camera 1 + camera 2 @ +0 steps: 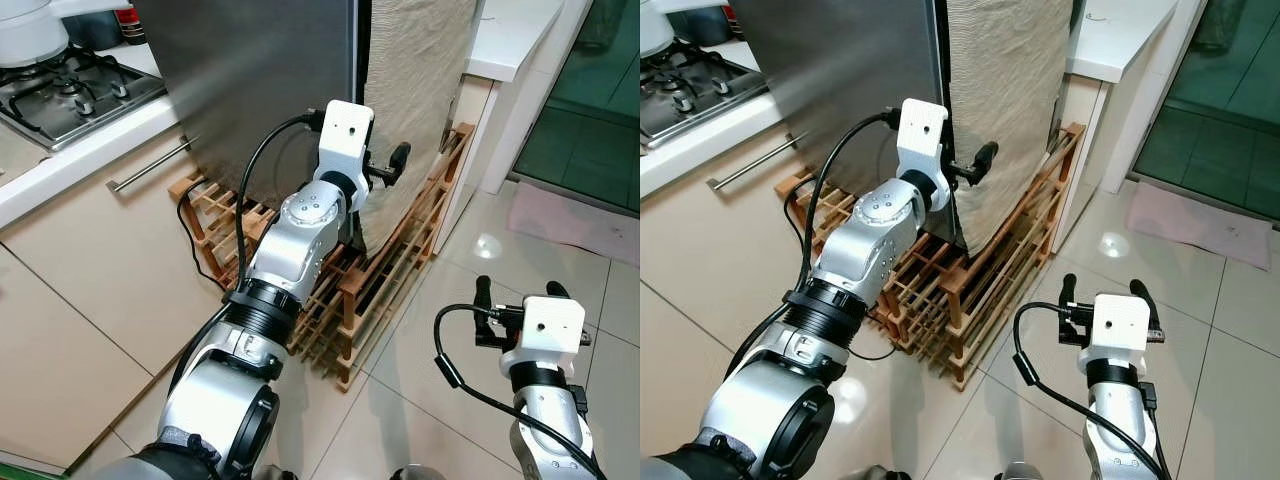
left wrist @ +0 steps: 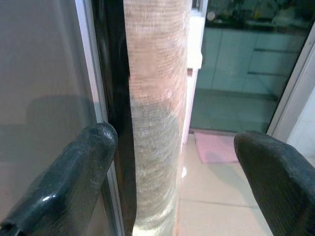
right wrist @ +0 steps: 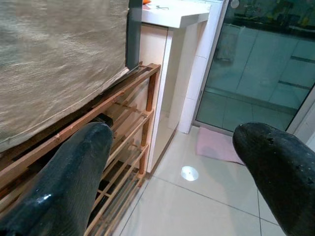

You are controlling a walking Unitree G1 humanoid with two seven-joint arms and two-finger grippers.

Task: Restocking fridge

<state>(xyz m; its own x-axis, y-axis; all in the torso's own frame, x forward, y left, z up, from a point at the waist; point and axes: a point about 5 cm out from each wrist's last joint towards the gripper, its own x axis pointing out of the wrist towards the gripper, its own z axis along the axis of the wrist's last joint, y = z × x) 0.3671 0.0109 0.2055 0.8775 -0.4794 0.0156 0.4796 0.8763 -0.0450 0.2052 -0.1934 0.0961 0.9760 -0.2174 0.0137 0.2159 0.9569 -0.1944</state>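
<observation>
The fridge stands ahead with a grey steel door (image 1: 260, 80) and a side draped in beige cloth (image 1: 415, 90); a dark seam (image 2: 113, 98) runs between them. My left gripper (image 1: 385, 170) is raised at that seam and open. In the left wrist view one finger (image 2: 74, 177) sits in front of the grey door and the other finger (image 2: 275, 182) is out past the cloth. Nothing is between them. My right gripper (image 1: 518, 295) hangs low over the tiled floor, open and holding nothing.
A wooden slatted rack (image 1: 370, 290) stands under the fridge, with a black cable (image 1: 195, 240) beside it. To the left are a gas hob (image 1: 70, 90) and a cabinet with a bar handle (image 1: 150, 165). A white counter (image 1: 510, 35) and a pink mat (image 1: 570, 220) are at the right.
</observation>
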